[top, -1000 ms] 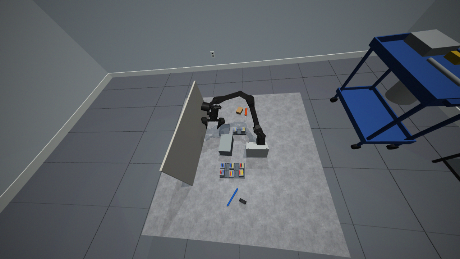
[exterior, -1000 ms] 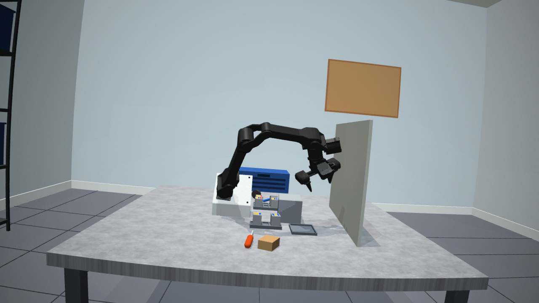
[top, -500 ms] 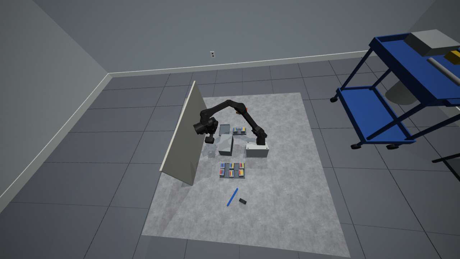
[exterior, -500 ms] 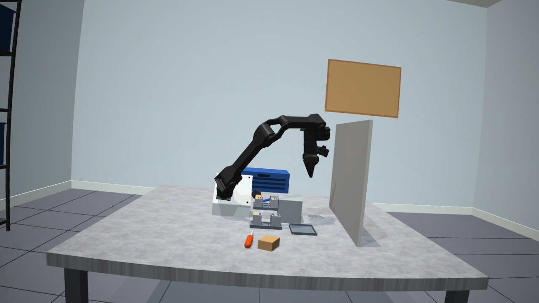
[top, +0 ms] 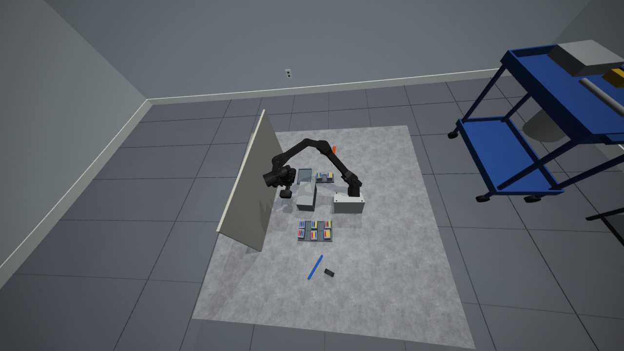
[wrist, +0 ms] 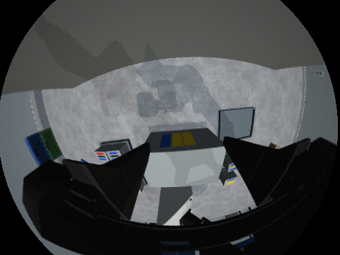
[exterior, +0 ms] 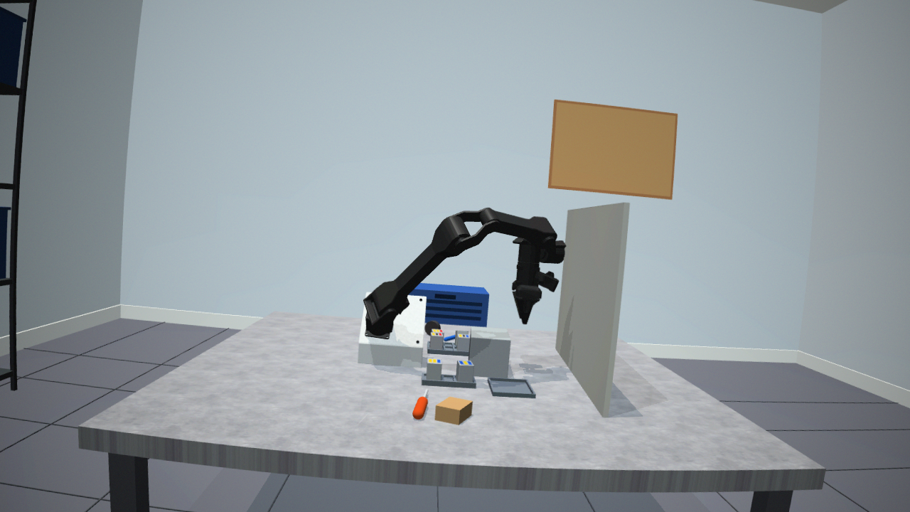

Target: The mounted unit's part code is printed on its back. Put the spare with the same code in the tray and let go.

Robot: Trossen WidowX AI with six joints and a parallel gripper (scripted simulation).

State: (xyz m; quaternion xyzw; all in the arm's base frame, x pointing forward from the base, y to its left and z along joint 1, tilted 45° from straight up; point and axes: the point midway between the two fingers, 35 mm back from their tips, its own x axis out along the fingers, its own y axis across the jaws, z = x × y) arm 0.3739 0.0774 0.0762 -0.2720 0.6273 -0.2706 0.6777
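Observation:
The mounted unit [top: 307, 195] [exterior: 490, 353] [wrist: 185, 166] is a grey box. Its back shows in the wrist view with a stripe code: one blue stripe [wrist: 166, 140], then two yellow stripes, left to right. My gripper [exterior: 524, 320] [wrist: 187, 144] is open and empty, pointing down high above the gap between the unit and the upright panel. The tray [top: 304, 175] [exterior: 510, 387] [wrist: 236, 123] is flat and empty beside the unit. A small rack [top: 324, 178] [exterior: 448, 383] holds two spares; a larger rack [top: 307, 227] holds several. Some spare codes are too small to read.
The tall upright panel [top: 246, 183] [exterior: 588, 299] stands close beyond the gripper. The white arm base [top: 349, 204] [exterior: 389, 353] is on the unit's other side. An orange screwdriver [exterior: 419, 407] and a brown block [exterior: 453, 410] lie near the tray; a blue rod [top: 315, 267] and black piece [top: 329, 272] lie past the larger rack.

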